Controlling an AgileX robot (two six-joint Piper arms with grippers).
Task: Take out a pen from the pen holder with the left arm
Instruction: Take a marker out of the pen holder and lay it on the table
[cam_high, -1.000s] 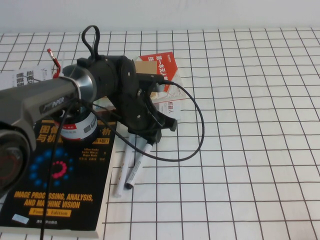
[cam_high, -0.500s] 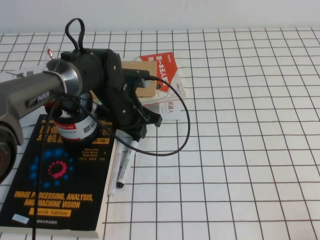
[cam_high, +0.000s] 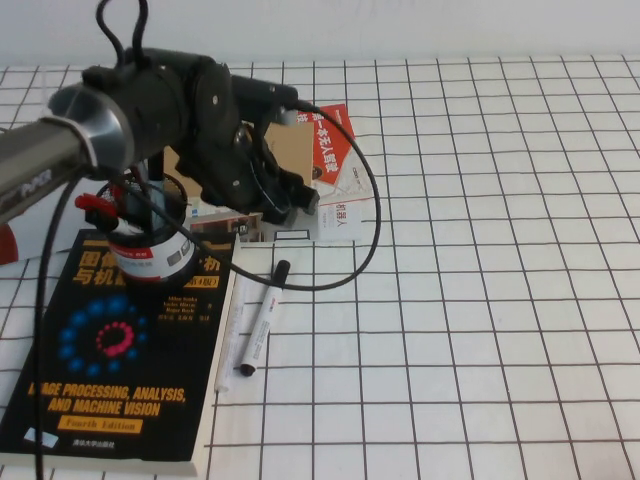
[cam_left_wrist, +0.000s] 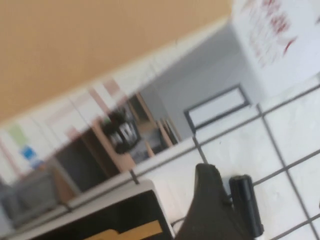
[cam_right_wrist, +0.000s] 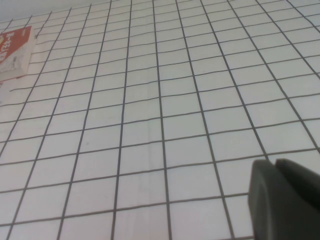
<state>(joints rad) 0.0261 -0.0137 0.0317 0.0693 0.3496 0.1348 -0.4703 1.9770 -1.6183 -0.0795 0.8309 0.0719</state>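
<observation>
The pen holder (cam_high: 152, 248), a round cup with a red and white label, stands on the black book (cam_high: 110, 370). A white pen with black ends (cam_high: 262, 320) lies flat on the grid table just right of the book; its black cap (cam_left_wrist: 246, 202) shows in the left wrist view. A second white pen (cam_high: 227, 335) lies along the book's edge. My left gripper (cam_high: 287, 205) hovers above and behind the pens, open and holding nothing; one dark finger (cam_left_wrist: 207, 205) shows beside the cap. My right gripper (cam_right_wrist: 281, 197) is shut over bare table, out of the high view.
A red and white booklet (cam_high: 328, 140), a brown box (cam_high: 290, 140) and a white box (cam_high: 338, 215) sit behind the left gripper. A black cable (cam_high: 372, 225) loops down to the table. A red clip (cam_high: 92, 203) sticks out by the holder.
The left arm has risen and drawn back to the left. The black-ended pen has left its jaws and now lies on the table by the book.
</observation>
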